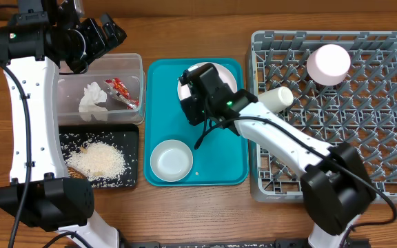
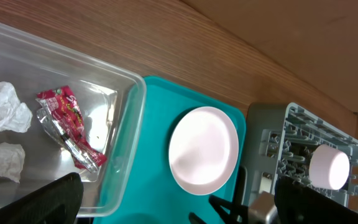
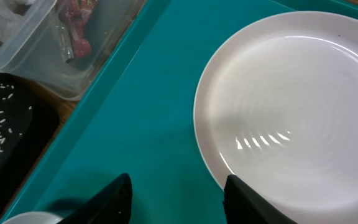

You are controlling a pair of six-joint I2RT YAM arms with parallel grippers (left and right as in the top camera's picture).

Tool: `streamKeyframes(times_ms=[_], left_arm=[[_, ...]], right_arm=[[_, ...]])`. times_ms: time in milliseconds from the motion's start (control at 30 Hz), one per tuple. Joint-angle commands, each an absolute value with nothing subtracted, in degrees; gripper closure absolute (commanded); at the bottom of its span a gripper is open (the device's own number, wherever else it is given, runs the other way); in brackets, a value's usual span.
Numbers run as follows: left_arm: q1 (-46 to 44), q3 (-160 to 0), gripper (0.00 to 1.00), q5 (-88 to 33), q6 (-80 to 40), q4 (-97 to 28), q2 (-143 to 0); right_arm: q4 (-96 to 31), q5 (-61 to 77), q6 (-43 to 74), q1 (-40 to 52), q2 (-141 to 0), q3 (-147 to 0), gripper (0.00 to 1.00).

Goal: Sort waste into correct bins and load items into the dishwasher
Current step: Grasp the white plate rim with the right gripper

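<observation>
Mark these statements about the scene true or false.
1. The red wrapper lies in the clear tub with the tissue. True.
2. The bowl sits on the teal tray. True.
3. The rice scraps lie on the teal tray. False: they are in the black tray.
4. A white cup lies on its side in the dish rack. True.
5. The plate stands in the dish rack. False: it lies flat on the teal tray under the open right pincer.
6. The left pincer grips the tissue. False: it is open and empty.
</observation>
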State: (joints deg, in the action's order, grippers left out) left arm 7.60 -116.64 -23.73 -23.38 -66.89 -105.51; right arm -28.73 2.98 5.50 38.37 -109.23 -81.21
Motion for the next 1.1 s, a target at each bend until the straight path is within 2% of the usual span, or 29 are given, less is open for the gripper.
streamKeyframes(times_ms=[0,300,467,833,900,1067], left_arm=[[7.49,-117.36,0.00,-23.51,-21.65,-66.89,-105.10],[7.49,-117.36,0.00,-23.51,-21.65,-66.89,-105.10],[7.49,-117.36,0.00,-23.51,-21.65,-66.92,-105.10],[7.49,-117.36,0.00,-23.51,-21.65,-66.92,-105.10],[7.49,-117.36,0.00,-23.51,-21.65,-66.89,-105.10],[7.49,-117.36,0.00,-23.51,-21.65,-66.89,-105.10]], right_arm=[[-25.47,1.96,4.25,38.61,-112.14,-81.45,0.50],[-21.50,1.98,4.27,38.61,-117.27,-81.45,0.48],[-19.81,1.96,4.25,38.61,-120.64,-81.45,0.42],[-22.52,1.83,4.25,38.54,-121.45,-81.45,0.41],[-23.81,1.54,4.27,38.57,-121.51,-81.45,0.46],[-25.23,2.90,4.73,38.57,-121.51,-81.45,0.51]])
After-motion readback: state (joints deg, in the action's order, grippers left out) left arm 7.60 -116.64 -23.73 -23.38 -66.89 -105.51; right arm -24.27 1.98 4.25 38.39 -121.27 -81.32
